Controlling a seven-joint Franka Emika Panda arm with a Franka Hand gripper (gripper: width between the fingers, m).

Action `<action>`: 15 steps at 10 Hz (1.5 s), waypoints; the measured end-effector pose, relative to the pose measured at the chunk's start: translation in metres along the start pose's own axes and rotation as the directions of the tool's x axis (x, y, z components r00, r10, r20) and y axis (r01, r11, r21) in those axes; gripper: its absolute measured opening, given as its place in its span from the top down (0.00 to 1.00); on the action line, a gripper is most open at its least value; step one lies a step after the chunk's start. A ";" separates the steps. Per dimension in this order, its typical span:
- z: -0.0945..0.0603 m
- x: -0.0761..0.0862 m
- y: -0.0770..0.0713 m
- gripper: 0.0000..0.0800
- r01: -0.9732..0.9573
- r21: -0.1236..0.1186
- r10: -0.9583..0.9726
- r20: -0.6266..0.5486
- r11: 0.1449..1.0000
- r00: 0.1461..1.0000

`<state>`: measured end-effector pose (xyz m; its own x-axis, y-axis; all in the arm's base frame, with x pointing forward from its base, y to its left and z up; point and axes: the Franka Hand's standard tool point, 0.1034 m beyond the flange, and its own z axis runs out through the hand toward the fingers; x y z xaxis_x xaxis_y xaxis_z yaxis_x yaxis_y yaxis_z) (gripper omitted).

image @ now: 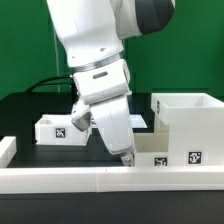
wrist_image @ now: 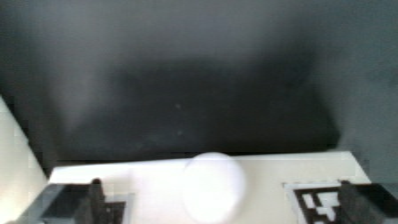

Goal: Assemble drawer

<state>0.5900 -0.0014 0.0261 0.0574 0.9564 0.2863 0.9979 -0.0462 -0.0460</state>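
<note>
The drawer's large white housing [image: 187, 118] stands at the exterior view's right, with square tags low on its near face. One low white tray [image: 55, 128] with a tag sits at the exterior view's left. My gripper [image: 126, 156] points down just left of the housing, close to the front rim. In the wrist view a white drawer part with a rounded knob [wrist_image: 215, 186] and a tag [wrist_image: 331, 200] lies right under my gripper [wrist_image: 217, 206]. The dark fingers [wrist_image: 93, 201] stand wide apart on either side of the knob, open. The arm hides what lies behind it.
A low white rim [image: 90, 181] edges the black table [image: 40, 150] along the front and at the exterior view's left. Black cables run along the back left. Bare black table [wrist_image: 196, 90] fills most of the wrist view.
</note>
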 end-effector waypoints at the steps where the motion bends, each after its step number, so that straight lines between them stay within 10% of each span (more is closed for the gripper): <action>1: 0.000 0.000 0.000 0.19 0.004 0.002 -0.004 0.017 1.000 1.000; 9: 0.001 0.001 0.001 0.19 0.062 0.012 -0.063 0.043 0.998 0.997; 15: 0.006 0.036 0.003 0.19 0.066 0.035 -0.067 0.029 0.997 0.997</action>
<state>0.5945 0.0344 0.0302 -0.0107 0.9654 0.2606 0.9978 0.0273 -0.0603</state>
